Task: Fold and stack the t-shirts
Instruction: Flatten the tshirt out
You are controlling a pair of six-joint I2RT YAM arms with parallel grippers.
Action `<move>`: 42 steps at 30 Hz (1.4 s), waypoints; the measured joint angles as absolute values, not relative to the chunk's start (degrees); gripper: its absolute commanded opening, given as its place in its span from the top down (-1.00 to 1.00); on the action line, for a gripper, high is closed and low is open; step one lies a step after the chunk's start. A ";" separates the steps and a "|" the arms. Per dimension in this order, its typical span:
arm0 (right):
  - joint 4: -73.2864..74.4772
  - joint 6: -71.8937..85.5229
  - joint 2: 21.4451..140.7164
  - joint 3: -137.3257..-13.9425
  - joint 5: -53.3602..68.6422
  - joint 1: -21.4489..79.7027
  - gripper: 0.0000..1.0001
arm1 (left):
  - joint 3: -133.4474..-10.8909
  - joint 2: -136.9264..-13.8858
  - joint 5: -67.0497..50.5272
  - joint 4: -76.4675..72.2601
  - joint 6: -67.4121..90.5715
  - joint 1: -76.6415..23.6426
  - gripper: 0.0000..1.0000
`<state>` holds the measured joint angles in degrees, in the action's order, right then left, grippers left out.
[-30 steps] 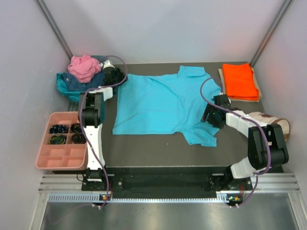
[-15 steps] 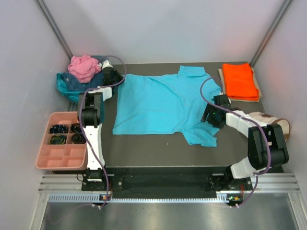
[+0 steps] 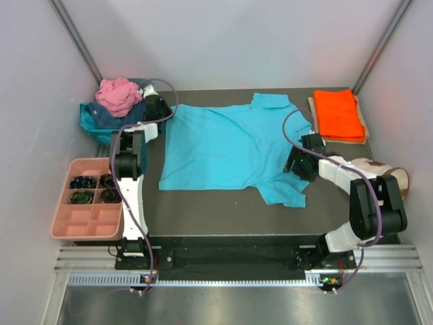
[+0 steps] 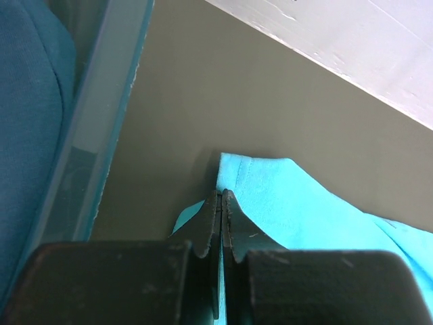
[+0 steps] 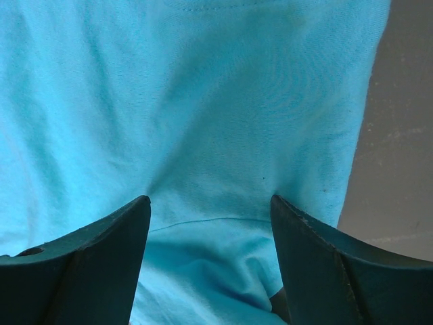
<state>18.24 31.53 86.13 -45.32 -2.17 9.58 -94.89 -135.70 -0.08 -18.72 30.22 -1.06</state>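
Since a second ago my left gripper (image 4: 220, 201) has clamped shut, pinching the sleeve edge of the turquoise t-shirt (image 3: 230, 145) near the far-left corner of the worktop (image 3: 203, 213). My right gripper (image 5: 210, 203) hangs with jaws spread over the other sleeve, gripping nothing. That shirt lies flat mid-worktop. An orange t-shirt (image 3: 337, 114) sits folded at the far-right corner.

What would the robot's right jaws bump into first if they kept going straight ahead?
The turquoise t-shirt. The right gripper points at the cloth with its jaws open, and nothing shows between them and it. How near it is I cannot tell.
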 measured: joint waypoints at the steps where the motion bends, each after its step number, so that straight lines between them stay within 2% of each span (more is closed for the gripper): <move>1: 18.24 31.51 86.13 -45.32 -2.11 9.58 -0.43 | -94.89 -135.70 0.10 -18.68 30.04 -1.06 1.00; 37: 18.68 31.14 87.20 -46.24 -2.02 9.58 -0.43 | -100.75 -135.70 1.93 -12.67 23.57 0.43 0.99; 41: 18.68 31.14 87.20 -46.24 -2.02 9.58 -0.43 | -100.88 -135.70 3.07 -11.90 22.52 0.43 0.90; 42: 18.68 31.14 87.20 -46.24 -2.02 9.58 -0.43 | -100.88 -135.70 3.42 -11.84 22.33 0.43 0.77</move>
